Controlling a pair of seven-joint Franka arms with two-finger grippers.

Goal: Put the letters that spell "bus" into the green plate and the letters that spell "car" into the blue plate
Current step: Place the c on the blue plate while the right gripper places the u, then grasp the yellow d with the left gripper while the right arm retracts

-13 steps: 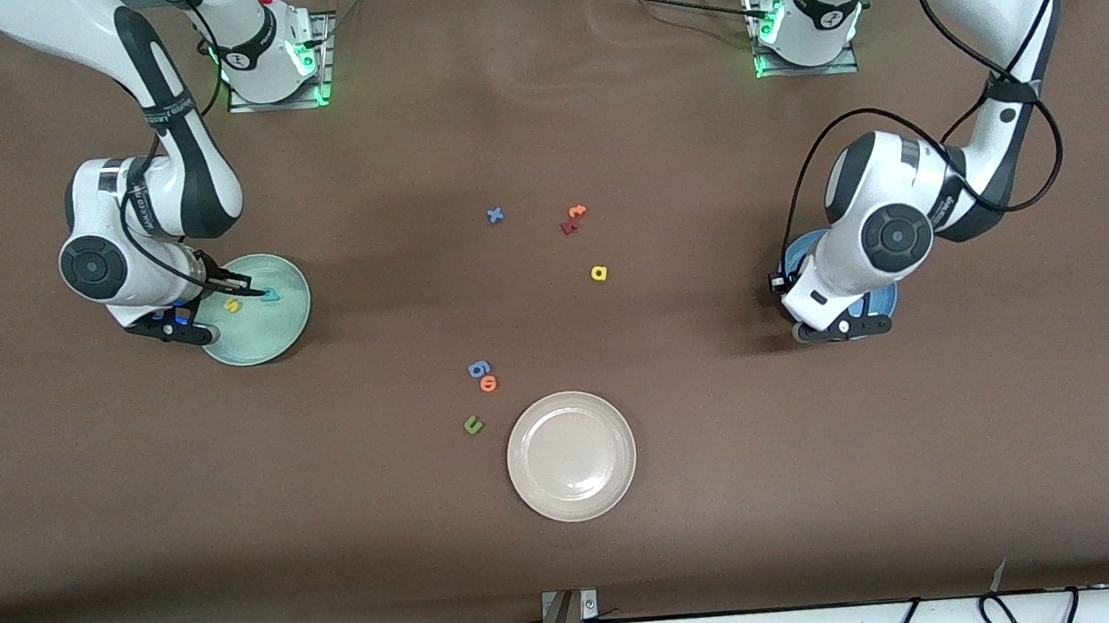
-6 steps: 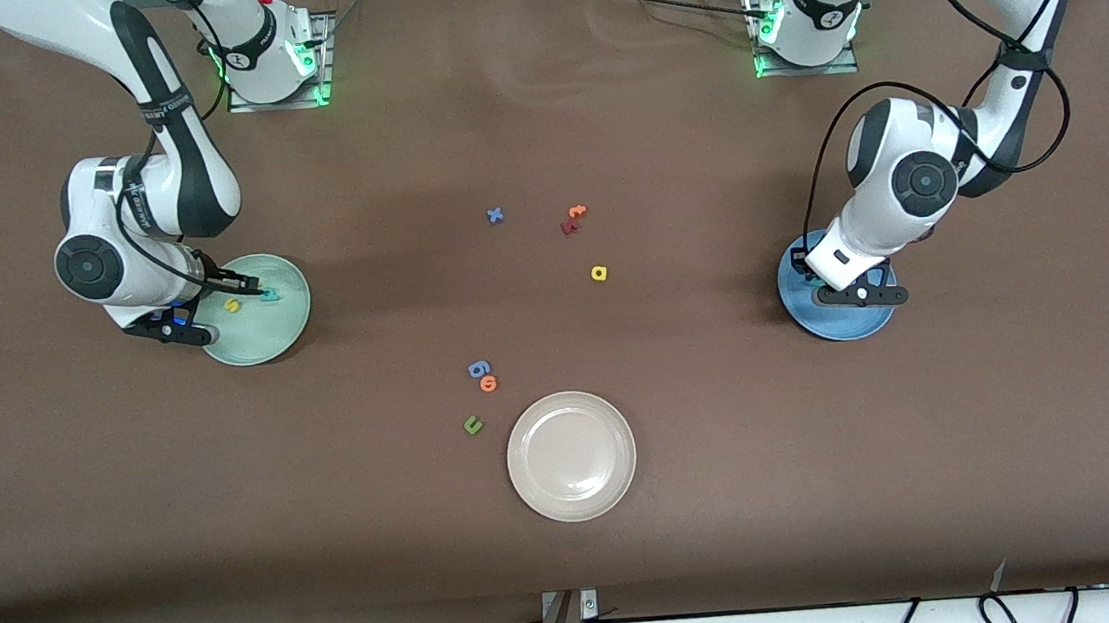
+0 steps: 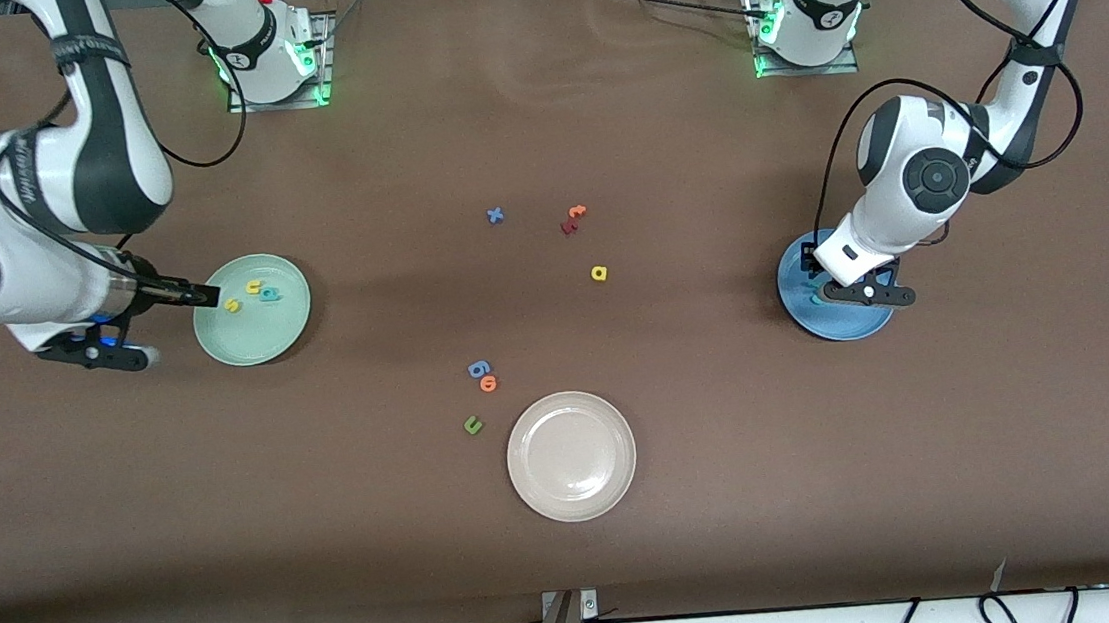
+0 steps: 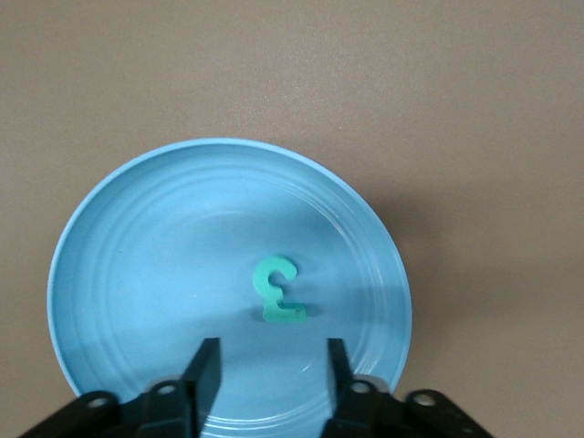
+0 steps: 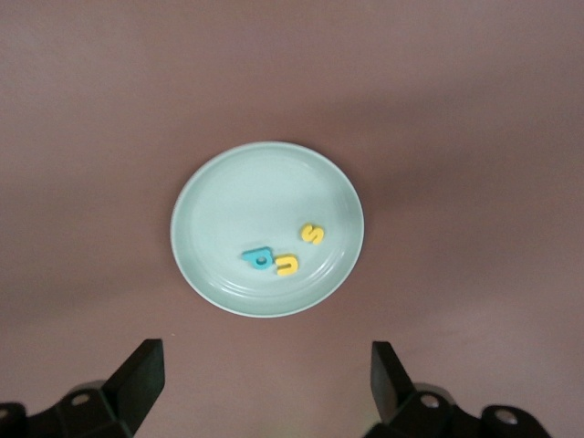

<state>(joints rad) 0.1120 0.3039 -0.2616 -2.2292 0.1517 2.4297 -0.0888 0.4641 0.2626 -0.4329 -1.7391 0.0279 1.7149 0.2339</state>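
The brown desk (image 3: 695, 540) is being shared by two arms. The green plate (image 3: 287, 330) is being left at the right arm's end. The blue plate (image 3: 857, 325) is being used at the left arm's end.

The right end effector (image 5: 265, 383) is being lifted away above the green plate, and its jaws are being held wide with nothing in them. The left end effector (image 4: 271, 374) is being held low over the blue plate, and its jaws are being opened partway.

The teal "b" (image 5: 258, 258), yellow "u" (image 5: 287, 265) and yellow "s" (image 5: 312, 234) are now being kept in the green plate, so "bus" looks finished. Two touching teal letters (image 4: 278, 292), likely "c" and "r", are being kept in the blue plate. The yellow "a" (image 3: 598, 272) is being left mid-desk and is probably needed next.
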